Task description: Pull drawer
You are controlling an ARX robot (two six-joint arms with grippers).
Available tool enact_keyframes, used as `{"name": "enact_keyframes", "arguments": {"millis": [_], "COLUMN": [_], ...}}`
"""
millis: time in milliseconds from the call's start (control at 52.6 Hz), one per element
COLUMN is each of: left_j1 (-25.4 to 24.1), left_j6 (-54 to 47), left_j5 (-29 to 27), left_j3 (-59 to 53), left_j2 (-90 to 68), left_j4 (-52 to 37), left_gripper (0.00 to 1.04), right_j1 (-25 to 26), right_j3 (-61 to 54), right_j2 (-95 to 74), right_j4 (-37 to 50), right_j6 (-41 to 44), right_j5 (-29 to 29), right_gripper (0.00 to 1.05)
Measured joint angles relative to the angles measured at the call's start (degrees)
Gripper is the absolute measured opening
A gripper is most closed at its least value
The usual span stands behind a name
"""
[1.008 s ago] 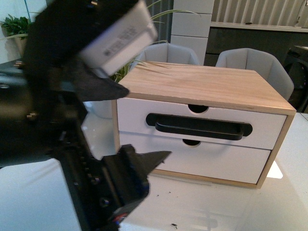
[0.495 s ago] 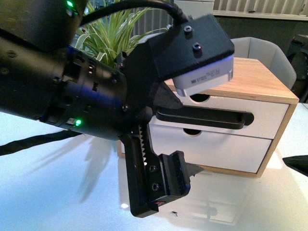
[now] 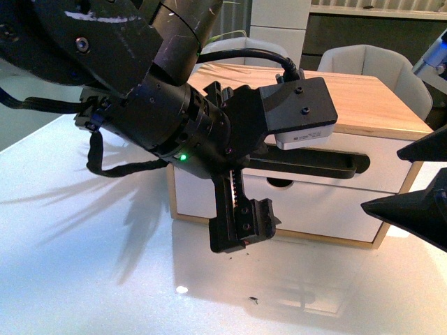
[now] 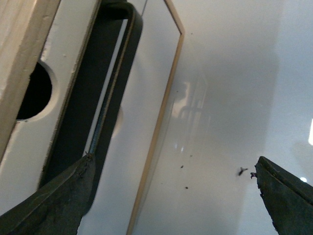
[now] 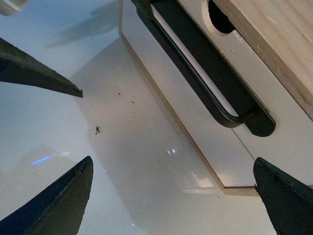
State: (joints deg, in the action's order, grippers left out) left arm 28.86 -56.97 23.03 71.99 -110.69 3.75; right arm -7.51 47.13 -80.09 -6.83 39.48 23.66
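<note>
The drawer (image 3: 391, 178), white-fronted with a long black bar handle (image 3: 342, 164), is the upper one in a light wood cabinet (image 3: 370, 105) and sits flush. My left gripper (image 3: 255, 188) hangs open in front of the handle's left part, and the arm hides much of the front. In the left wrist view the handle (image 4: 105, 98) and the half-round notch (image 4: 34, 90) show, and one fingertip (image 4: 58, 200) overlaps the bar's end; contact is unclear. My right gripper (image 3: 419, 178) is open at the cabinet's right. In its wrist view the gripper (image 5: 173, 196) is over the table, apart from the handle (image 5: 205, 83).
Below is a plain white drawer front (image 3: 328, 213) with no handle. The cabinet stands on a glossy white table (image 3: 84, 230) with small dark specks (image 3: 253, 301). Grey chairs (image 3: 370, 59) stand behind it. The left arm's bulk (image 3: 126, 91) fills the upper left.
My left arm has swung across the view, its gripper now in front of the handle. The right gripper's fingers have come further in at the right edge. The drawer has stayed flush.
</note>
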Motion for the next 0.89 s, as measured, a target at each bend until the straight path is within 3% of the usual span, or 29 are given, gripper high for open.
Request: {"name": "enact_keyframes", "arguments": {"millis": [552, 894], "left_j1": [-1.6, -1.6], "left_j6": [-6.3, -10.0], "left_j5": [-6.1, -4.8], "left_j3": [6.2, 6.7], "left_j2": [-6.9, -6.3], "left_j4": [2.0, 7.1], "left_gripper": [0.97, 0.97], "right_j1": [-1.1, -2.6], "right_j3": [3.2, 8.0], "right_j2": [-4.4, -11.3], "right_j4": [0.8, 1.2], "right_j6": [1.0, 3.5], "right_j5": [1.4, -0.3], "right_gripper": [0.96, 0.96]}}
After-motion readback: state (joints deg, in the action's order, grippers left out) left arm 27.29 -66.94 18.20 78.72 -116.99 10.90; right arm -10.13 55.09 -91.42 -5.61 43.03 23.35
